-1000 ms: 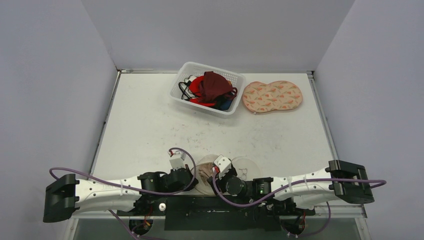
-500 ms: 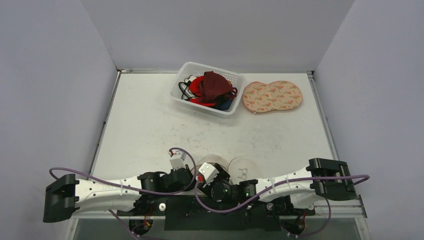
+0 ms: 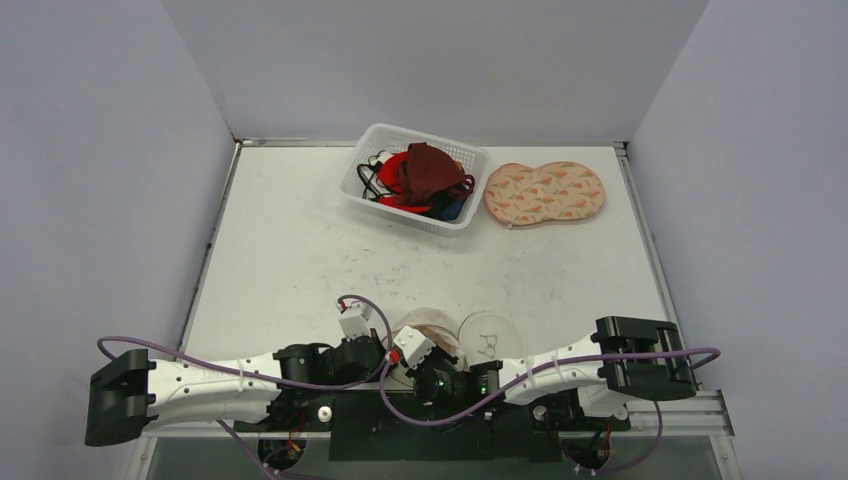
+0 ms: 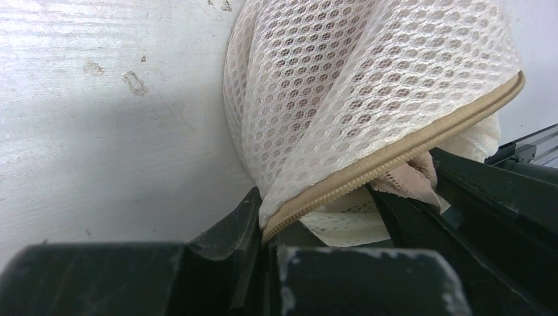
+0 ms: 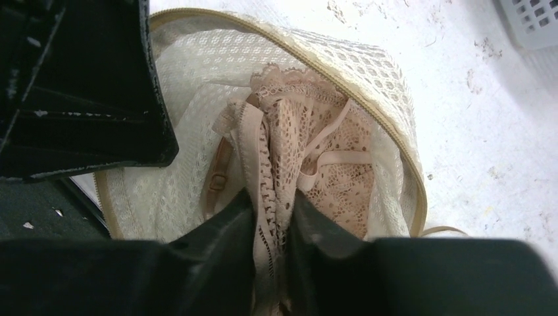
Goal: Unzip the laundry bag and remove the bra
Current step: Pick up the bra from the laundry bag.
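Note:
The laundry bag (image 5: 388,99) is cream mesh with a tan zipper, lying unzipped at the table's near edge (image 3: 488,338). My left gripper (image 4: 266,227) is shut on the bag's zipper edge (image 4: 368,85), holding the opening up. Inside lies the bra (image 5: 309,151), beige lace with thin straps; a scrap of it peeks out under the zipper (image 4: 411,178). My right gripper (image 5: 273,210) reaches into the opening and is shut on a fold of the bra's lace. In the top view both grippers meet over the bag, which the arms mostly hide.
A white plastic basket (image 3: 372,190) with red and dark garments stands at the back centre. Beside it on the right lies a flat pink patterned pouch (image 3: 545,192). Grey walls close in the table on three sides.
My right arm has slid left over the bag's opening, and its jaws have closed from wide open onto the bra. The left gripper has kept its hold on the zipper edge.

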